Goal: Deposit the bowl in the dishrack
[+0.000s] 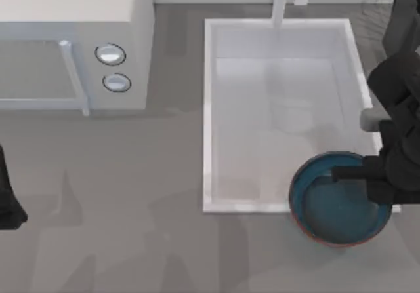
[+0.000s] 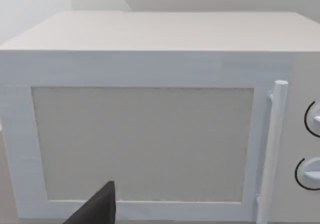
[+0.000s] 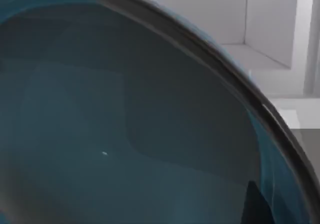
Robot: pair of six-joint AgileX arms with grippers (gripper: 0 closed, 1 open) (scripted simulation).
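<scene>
1. Bowl: wide, shallow, glossy teal-blue inside with a thin reddish-brown rim. It sits at the near right corner of the white basin, overlapping the basin's front rim, part over the basin and part over the grey table. In the right wrist view its blue interior is seen from very close, with the basin's white wall behind the rim.
2. Right gripper: at the bowl's right edge, one dark finger reaching over the rim into the interior. It appears clenched on the bowl's rim; the lower finger is hidden.
3. Left arm: parked at the table's left edge, well apart from the bowl. Whether its claw is released or clenched cannot be told.
4. White basin: rectangular, raised rim, right half of the table.
5. Microwave: white, far left corner, two round dials, vertical door handle; the left wrist view faces its door.
</scene>
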